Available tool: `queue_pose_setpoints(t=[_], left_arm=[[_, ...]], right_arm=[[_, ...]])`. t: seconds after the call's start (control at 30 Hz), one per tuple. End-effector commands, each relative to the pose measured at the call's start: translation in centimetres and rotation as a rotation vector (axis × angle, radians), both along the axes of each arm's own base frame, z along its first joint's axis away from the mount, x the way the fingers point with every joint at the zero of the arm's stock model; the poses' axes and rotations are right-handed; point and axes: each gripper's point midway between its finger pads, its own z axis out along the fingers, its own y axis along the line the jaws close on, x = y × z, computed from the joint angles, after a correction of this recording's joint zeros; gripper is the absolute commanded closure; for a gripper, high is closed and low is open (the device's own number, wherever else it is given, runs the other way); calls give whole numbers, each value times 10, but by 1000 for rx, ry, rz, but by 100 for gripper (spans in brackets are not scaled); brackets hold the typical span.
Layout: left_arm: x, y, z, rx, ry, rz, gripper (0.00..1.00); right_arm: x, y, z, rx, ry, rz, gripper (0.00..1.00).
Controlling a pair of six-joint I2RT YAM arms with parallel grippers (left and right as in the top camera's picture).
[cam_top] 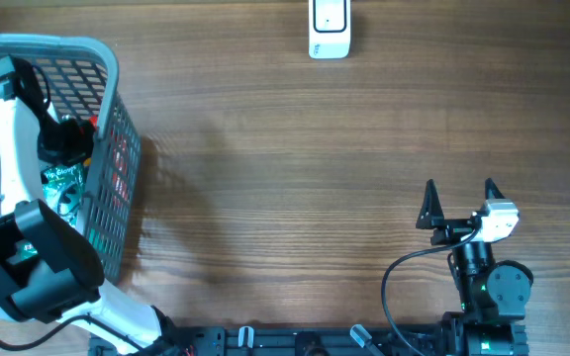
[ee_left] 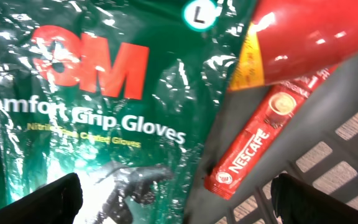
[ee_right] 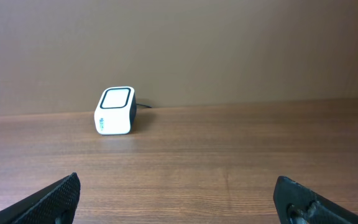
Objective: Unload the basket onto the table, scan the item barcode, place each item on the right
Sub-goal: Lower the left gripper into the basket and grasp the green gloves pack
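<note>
Left wrist view: the left claw (ee_left: 182, 202) hangs inside the basket with its jaws spread wide. The two dark fingers (ee_left: 61, 199) sit at the 7 and 5 o'clock corners of the picture, and nothing is clamped between them. Straight under the claw lies a green 3M Comfort Grip Gloves packet (ee_left: 92, 93), its shiny plastic crinkled and a round "L" size mark at 12 o'clock. Along the packet's 3 o'clock edge a red Nescafe stick sachet (ee_left: 253, 140) lies slanted. Its upper end is covered by a glossy red container (ee_left: 303, 37) with a yellow label edge, which fills the 1 o'clock corner. What kind of container it is I cannot tell. Beyond the sachet at 4 o'clock the grey lattice of the basket (ee_left: 347, 149) shows.

Seen from overhead, the basket stands at the 9 o'clock edge of the wooden tabletop (cam_top: 295, 148), and the left arm reaches down into it.

The right claw (cam_top: 460, 198) hangs at 4 o'clock over the tabletop, its jaws apart and empty, pointing toward 12 o'clock. Its own camera shows bare wood between the fingers (ee_right: 58, 196). The white barcode scanner (cam_top: 330, 30) stands at the 12 o'clock edge, well apart from both the claw and the basket. In the right wrist view the scanner sits at about 10 o'clock, with its window on the sloped top.
</note>
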Motion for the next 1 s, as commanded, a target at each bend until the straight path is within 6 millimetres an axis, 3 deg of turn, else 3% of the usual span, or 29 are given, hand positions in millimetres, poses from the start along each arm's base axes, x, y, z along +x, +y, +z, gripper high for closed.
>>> queue_pose_setpoints(t=[0.0,0.17,0.37,0.77,0.9,0.97], left_arm=[[-1,-5,8,1,-6,-28,0],[-23,10,2,96,102,-23,0],[-35,12,-10,112,166,-73,0],[-45,31,-52,188,325,-102,1],[-48,31,-71,164,376,-110,24],[-49,30,-78,154,394,-114,48]], right_arm=[[0,2,2,-13,-10,12,0],[0,2,2,-13,-10,12,0],[0,2,2,-13,-10,12,0],[0,2,2,-13,-10,12,0],[0,2,2,-13,-10,12,0],[0,2,2,-13,-10,12,0]])
